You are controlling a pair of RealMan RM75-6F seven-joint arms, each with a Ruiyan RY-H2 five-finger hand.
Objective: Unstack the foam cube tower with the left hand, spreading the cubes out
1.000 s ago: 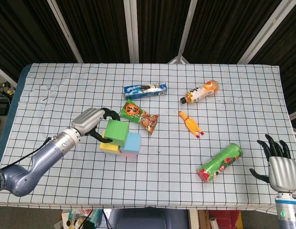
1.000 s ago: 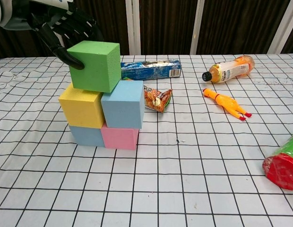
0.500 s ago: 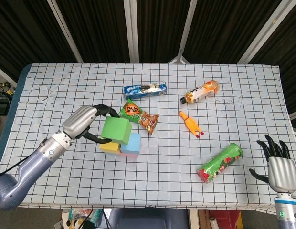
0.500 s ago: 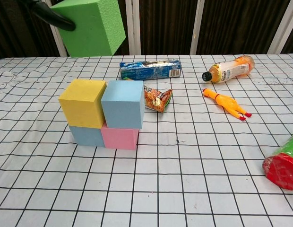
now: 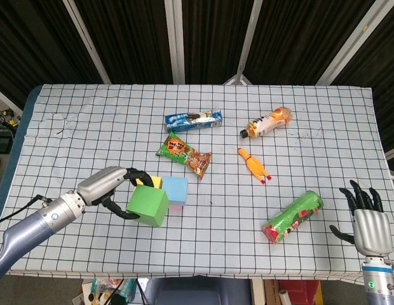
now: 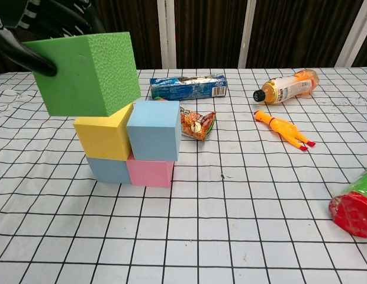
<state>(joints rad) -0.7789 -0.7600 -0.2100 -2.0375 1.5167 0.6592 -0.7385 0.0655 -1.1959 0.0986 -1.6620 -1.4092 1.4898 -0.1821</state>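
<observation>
Presently the left hand (image 5: pixel 114 190) gripped the green cube (image 5: pixel 148 206), fingers wrapped on its far side, holding it in the air on the near-left side of the stack (image 6: pixel 131 145). Bare cloth (image 5: pixel 89 146) lay left of the stack, the likely set-down. The right hand (image 5: pixel 368 219) hung spread and empty, well apart.

Looks like a robot lab: checked cloth (image 5: pixel 311 159) over a test table, dark slatted panels (image 5: pixel 121 38) behind, aluminium struts (image 5: pixel 175 38).
</observation>
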